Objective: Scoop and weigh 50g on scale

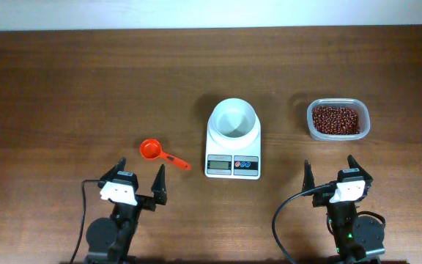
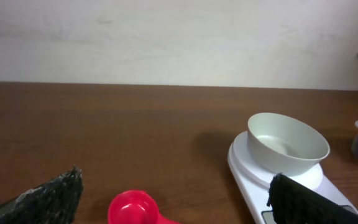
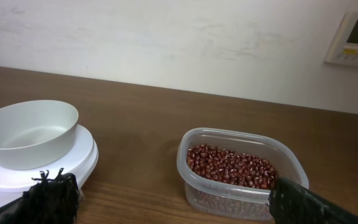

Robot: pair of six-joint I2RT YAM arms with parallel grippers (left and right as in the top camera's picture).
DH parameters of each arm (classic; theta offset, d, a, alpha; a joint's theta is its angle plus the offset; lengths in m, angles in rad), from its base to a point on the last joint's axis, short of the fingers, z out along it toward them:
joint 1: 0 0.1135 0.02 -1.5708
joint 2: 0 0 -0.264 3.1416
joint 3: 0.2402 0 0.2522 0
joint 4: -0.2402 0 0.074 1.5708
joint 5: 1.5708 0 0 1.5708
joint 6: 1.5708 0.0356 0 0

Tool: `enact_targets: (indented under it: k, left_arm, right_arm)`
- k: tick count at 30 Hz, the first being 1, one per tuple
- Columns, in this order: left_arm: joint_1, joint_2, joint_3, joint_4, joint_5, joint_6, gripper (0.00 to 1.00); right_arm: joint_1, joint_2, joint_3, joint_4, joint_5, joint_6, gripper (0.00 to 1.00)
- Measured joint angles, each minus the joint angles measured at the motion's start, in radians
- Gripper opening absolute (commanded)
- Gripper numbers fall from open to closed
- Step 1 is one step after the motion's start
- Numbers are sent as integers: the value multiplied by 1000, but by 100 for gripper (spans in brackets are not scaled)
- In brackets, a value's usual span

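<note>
The scale [image 1: 233, 147] sits at the middle of the bench [image 1: 64, 88], its white bowl [image 1: 233, 119] on top and, from both wrist views, empty. The left fingers [image 1: 160, 178] are spread wide and grasp nothing, hovering near the scale's front left. The right fingers [image 1: 307, 174] are likewise spread and empty, near its front right. A red scoop [image 1: 151, 149] lies flat just left of the scale, handle pointing toward the scale's base. A clear tub [image 1: 337, 119] of red-brown beans [image 3: 229, 167] stands well to the scale's right. Nothing has been weighed yet, and several things could go wrong. The thin handle lies flush on the bench, so a shallow pinch may skid it away or tip the cup. The light tub could slide under the scoop's push if it is not steadied. Beans must cross the open bench from tub to bowl, so a tilted scoop would scatter them. A knock on the bowl would upset the reading, and a heaped scoop could overshoot the target. The display [image 1: 218, 166] is too small to read from overhead and is cut off by a finger in the left wrist view, where the scoop's handle also runs out of frame.
</note>
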Motion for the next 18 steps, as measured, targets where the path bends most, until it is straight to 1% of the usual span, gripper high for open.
enact_targets:
  k: [3, 5, 10, 13, 18]
  left_arm:
    - [0, 0, 64, -76, -1, -7, 99]
    - [0, 6, 118, -88, -2, -7, 99]
    - [0, 84, 261, -233, -3, -11, 99]
    - [0, 183, 378, -367, -8, -38, 99]
    - [0, 490, 746, -630, -13, -59, 99]
  right_arm:
    - [0, 0, 0, 0, 0, 0, 99]
    - [0, 0, 0, 0, 0, 0, 99]
    - [0, 0, 0, 0, 0, 0, 99]
    - [0, 0, 0, 0, 0, 0, 99]
    - [0, 0, 0, 0, 0, 0, 99]
